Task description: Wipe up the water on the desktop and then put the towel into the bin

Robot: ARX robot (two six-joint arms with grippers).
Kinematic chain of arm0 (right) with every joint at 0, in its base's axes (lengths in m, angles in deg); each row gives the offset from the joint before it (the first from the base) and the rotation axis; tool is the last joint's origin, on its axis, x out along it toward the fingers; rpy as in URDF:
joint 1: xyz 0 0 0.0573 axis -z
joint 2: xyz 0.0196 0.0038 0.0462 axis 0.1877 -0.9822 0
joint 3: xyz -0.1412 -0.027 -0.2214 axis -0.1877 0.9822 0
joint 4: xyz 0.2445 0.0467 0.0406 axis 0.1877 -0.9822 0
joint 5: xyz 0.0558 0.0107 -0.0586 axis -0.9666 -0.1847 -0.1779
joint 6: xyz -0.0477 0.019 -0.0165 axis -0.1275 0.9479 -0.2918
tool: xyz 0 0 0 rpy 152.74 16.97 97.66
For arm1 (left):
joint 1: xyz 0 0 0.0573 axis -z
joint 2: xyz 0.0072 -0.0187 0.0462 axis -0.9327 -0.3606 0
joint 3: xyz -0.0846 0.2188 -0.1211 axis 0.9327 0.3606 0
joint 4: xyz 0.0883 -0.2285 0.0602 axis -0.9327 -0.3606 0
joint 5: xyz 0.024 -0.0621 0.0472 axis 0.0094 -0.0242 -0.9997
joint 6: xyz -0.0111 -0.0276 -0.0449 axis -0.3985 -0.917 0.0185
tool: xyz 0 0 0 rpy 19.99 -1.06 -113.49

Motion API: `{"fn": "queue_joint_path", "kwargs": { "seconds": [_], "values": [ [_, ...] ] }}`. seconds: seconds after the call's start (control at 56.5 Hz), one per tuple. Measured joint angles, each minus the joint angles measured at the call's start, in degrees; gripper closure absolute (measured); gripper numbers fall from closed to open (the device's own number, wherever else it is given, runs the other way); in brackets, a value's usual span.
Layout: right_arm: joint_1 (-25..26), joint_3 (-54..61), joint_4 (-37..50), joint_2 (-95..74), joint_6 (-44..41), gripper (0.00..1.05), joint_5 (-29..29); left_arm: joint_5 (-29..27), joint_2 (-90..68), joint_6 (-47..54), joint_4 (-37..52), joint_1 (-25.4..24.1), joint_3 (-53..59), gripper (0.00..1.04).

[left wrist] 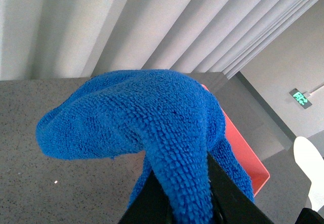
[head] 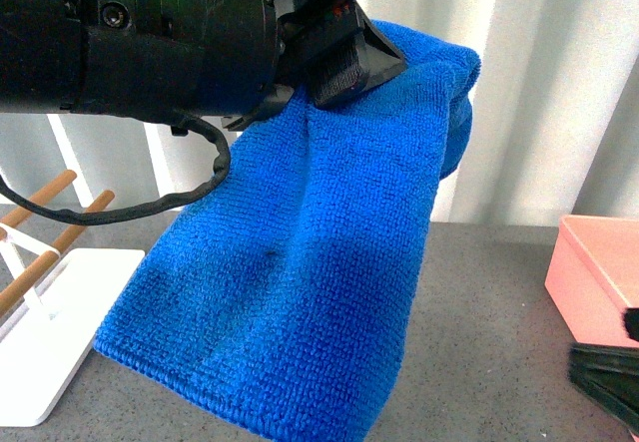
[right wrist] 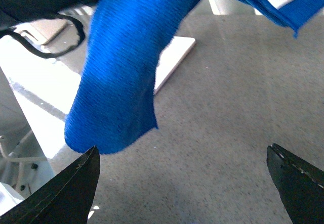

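Left gripper [head: 339,68] clamped on towel [head: 300,292], up left of bin [head: 599,272]. Right gripper [right wrist: 182,168] spread, empty. My worry: an early release drapes the hanging tail over the bin rim.

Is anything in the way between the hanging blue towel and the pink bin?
Nothing visible. Only bare grey speckled desktop lies between the blue microfibre towel and the salmon-pink plastic bin.

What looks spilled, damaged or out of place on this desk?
Nothing stands out. The towel hangs whole from the left claw above the desktop, the bin stands upright at the right, and no water shows on the visible grey surface.
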Motion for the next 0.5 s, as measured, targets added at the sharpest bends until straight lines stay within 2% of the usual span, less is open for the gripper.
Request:
{"fn": "queue_joint_path", "kwargs": {
  "seconds": [0.159,0.496],
  "values": [
    [-4.24,-5.42,9.03,-11.54,0.85,0.07,-0.61,0.02,0.0,-0.09,0.0,0.0,-0.04,0.99],
    [-8.17,-13.94,15.82,-26.36,2.14,0.07,-0.11,0.0,0.0,-0.11,0.0,0.0,-0.04,0.99]
  ]
}}
